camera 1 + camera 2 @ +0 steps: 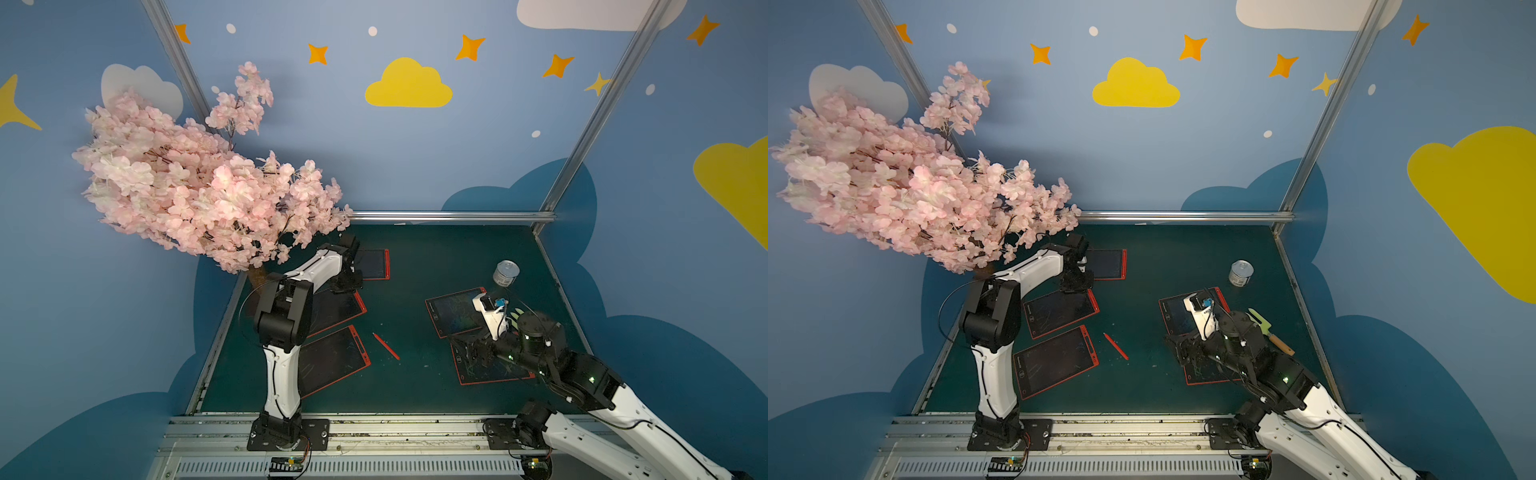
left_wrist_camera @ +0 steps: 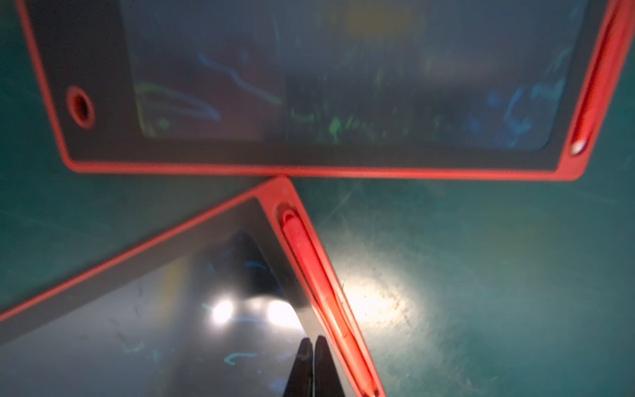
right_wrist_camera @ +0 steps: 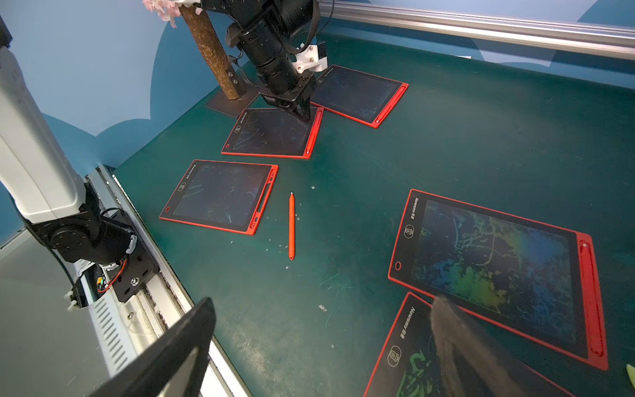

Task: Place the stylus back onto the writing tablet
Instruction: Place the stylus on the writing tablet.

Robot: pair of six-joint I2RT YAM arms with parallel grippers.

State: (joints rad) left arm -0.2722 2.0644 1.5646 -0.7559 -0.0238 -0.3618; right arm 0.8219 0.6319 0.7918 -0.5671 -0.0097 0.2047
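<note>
A loose red stylus (image 1: 386, 346) (image 1: 1116, 346) (image 3: 291, 225) lies on the green mat, just right of the near-left writing tablet (image 1: 332, 361) (image 3: 220, 196), whose side slot is empty. My left gripper (image 1: 347, 286) (image 3: 305, 115) (image 2: 312, 340) is shut and empty. It hovers over the edge of the middle-left tablet (image 2: 171, 275), beside a stylus (image 2: 319, 285) seated in that tablet's slot. My right gripper (image 3: 324, 302) (image 1: 469, 353) stands open with nothing in it, over the left edge of the near-right tablet (image 3: 405, 343).
Several red-framed tablets lie about, among them a back-left one (image 1: 376, 264) and a right one (image 3: 494, 268). A pink blossom tree (image 1: 187, 187) overhangs the left arm. A tin can (image 1: 505, 273) and a green wooden-handled tool (image 1: 1266, 328) sit at the right. A metal rail (image 1: 453, 216) bounds the back.
</note>
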